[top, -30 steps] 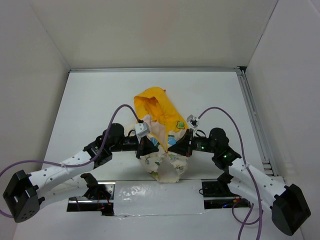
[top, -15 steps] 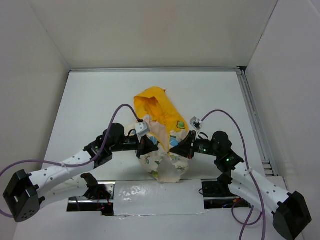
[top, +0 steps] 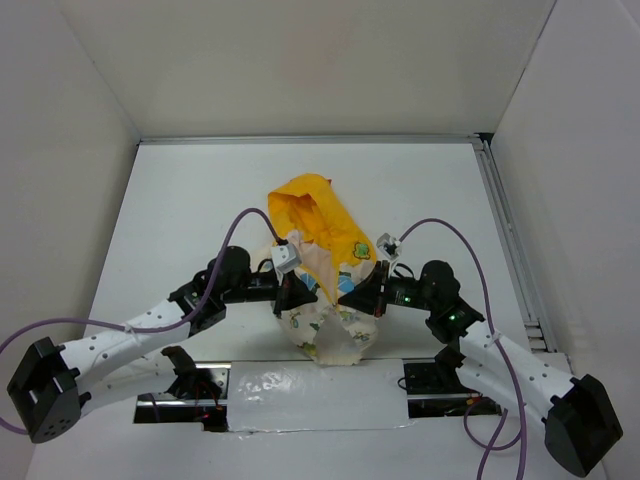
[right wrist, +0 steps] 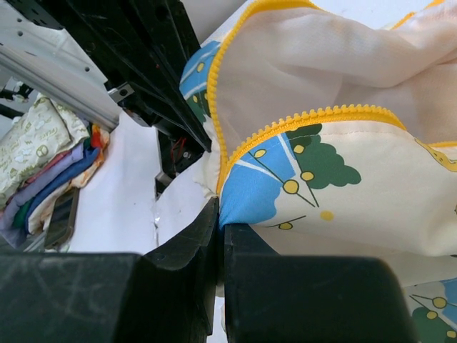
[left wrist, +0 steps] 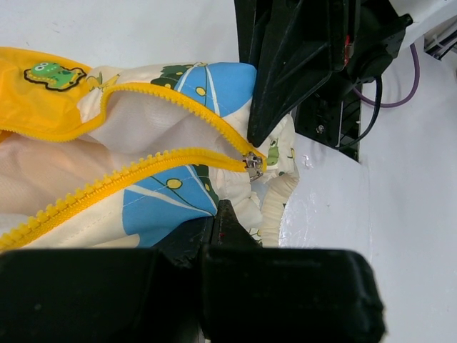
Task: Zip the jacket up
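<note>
The jacket [top: 325, 270] lies crumpled in the middle of the table, with its yellow hood [top: 303, 208] at the far end and its hem towards me. Its yellow zipper [left wrist: 150, 161] stands open in a V, and the metal slider [left wrist: 252, 162] sits low near the hem. My left gripper [top: 293, 297] is shut on the jacket's left front edge near the hem, as the left wrist view [left wrist: 217, 214] shows. My right gripper [top: 353, 296] is shut on the right front edge beside the zipper, as the right wrist view [right wrist: 222, 212] shows. The two grippers face each other closely across the slider.
A shiny white strip [top: 320, 385] covers the table's near edge between the arm bases. A metal rail [top: 508, 240] runs along the right side. White walls enclose the table. A stack of folded cloths [right wrist: 43, 161] lies off the table in the right wrist view.
The right arm's wrist shifted slightly right and then back, with both grippers keeping hold of the jacket. The left arm and the jacket have barely moved.
</note>
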